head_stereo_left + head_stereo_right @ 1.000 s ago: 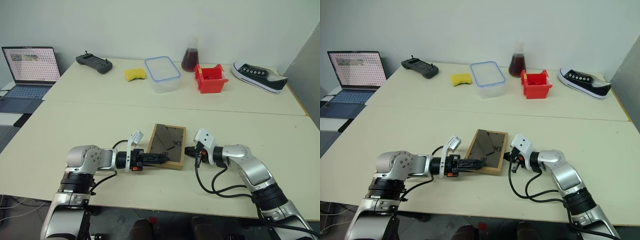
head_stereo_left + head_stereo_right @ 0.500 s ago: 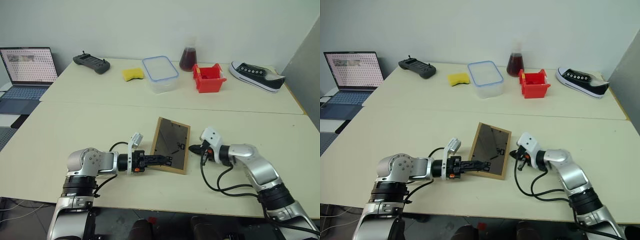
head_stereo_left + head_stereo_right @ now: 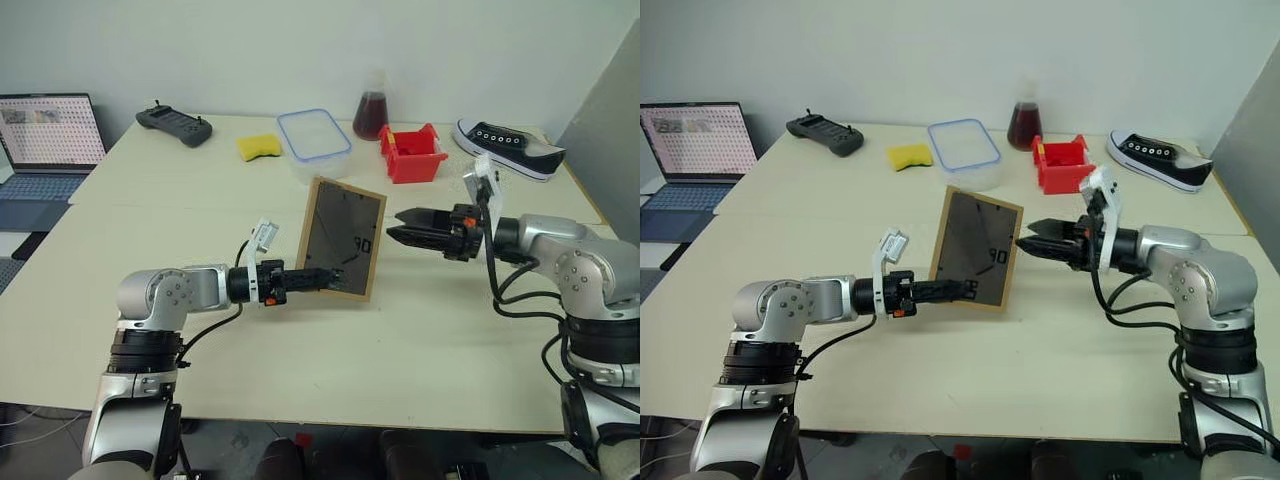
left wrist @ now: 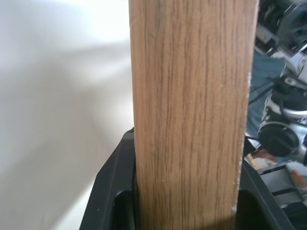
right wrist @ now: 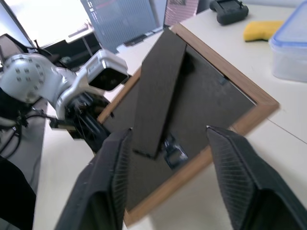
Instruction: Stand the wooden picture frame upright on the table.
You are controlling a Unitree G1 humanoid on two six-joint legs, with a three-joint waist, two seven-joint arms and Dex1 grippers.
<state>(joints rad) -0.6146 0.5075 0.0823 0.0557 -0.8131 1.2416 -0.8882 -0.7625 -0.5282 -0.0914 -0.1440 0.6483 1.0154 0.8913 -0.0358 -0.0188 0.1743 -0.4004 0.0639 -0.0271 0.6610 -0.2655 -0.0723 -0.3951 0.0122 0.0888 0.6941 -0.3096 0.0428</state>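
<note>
2 tools share this step: the left tool pinches the frame low; the right tool, spread, waits beside. Swing out the stand, then lower onto the surface.

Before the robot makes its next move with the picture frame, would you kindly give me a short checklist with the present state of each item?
1. Left end effector grips the wooden picture frame at its lower edge: ok.
2. Frame raised off the table, dark back panel facing the camera: ok.
3. Right end effector open and apart from the frame's right edge: ok.
4. Fold-out stand swung out from the back panel: not ok, it seems to lie flat against it.
5. Frame standing unaided on the table: not ok, it is held tilted.
6. Bare tabletop beneath the frame for setting it down: ok.
</note>
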